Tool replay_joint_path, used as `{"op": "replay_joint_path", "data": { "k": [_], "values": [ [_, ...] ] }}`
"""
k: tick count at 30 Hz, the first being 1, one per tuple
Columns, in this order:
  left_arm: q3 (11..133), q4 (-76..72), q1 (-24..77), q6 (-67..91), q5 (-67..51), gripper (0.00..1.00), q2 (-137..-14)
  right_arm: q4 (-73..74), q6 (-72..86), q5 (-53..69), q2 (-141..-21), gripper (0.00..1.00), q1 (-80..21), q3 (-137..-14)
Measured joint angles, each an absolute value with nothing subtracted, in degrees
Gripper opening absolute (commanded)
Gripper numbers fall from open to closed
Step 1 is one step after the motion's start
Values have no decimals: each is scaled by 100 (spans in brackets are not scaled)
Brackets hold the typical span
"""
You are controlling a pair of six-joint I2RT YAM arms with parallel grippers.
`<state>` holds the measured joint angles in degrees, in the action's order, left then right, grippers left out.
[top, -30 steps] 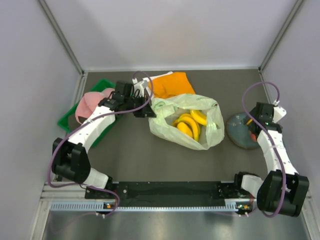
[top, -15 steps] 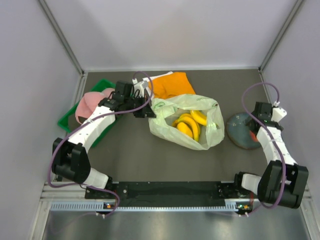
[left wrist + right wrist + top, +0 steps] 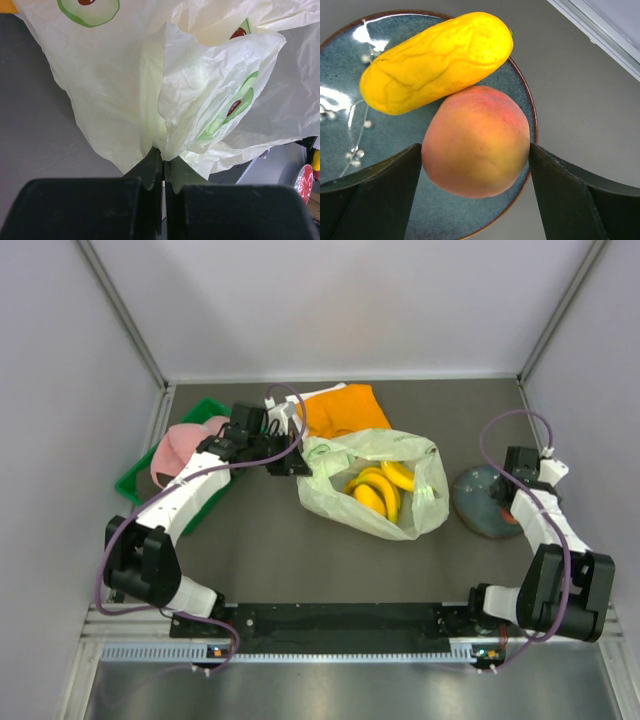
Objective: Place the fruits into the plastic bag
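The plastic bag (image 3: pixel 425 502) lies near the middle of the dark tabletop (image 3: pixel 260 540), its mouth facing up. A bunch of bananas (image 3: pixel 378 490) lies inside it, showing yellow through the open mouth. The left end effector (image 3: pixel 162 162) is clamped on the bag's left edge. In the left wrist view its two fingers are pressed together, with a gathered fold of the avocado-printed plastic pinched between them.

To the right of the bag, apart from it, sits a round blue-grey plate (image 3: pixel 350 60). On it lie a peach (image 3: pixel 475 125) and a longer yellow fruit (image 3: pixel 435 60) with wrinkled skin. The two touch, and the yellow fruit is on the far side of the peach in the right wrist view. The right end effector (image 3: pixel 476 150) hangs over the plate with its fingers (image 3: pixel 370 200) wide apart, one on each side of the peach and right at its skin. I cannot tell whether they press on it. The peach rests on the plate.

Behind the bag, an orange cloth (image 3: pixel 345 410) lies by the back wall. On the left, a green tray (image 3: pixel 135 480) holds a pink cap (image 3: pixel 178 450), partly covered by the left arm.
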<state>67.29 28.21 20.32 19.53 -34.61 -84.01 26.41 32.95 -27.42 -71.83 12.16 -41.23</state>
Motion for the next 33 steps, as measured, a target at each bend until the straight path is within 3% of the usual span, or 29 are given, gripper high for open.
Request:
{"op": "replay_joint_path", "data": {
  "k": [17, 33],
  "values": [
    [6729, 2823, 2034, 1953, -3461, 0, -8401, 2545, 3225, -2814, -7284, 60, 1216, -4075],
    [6729, 2823, 2097, 1953, -3463, 0, -8401, 2993, 3059, -2220, -6744, 54, 1219, -4075]
  ]
}}
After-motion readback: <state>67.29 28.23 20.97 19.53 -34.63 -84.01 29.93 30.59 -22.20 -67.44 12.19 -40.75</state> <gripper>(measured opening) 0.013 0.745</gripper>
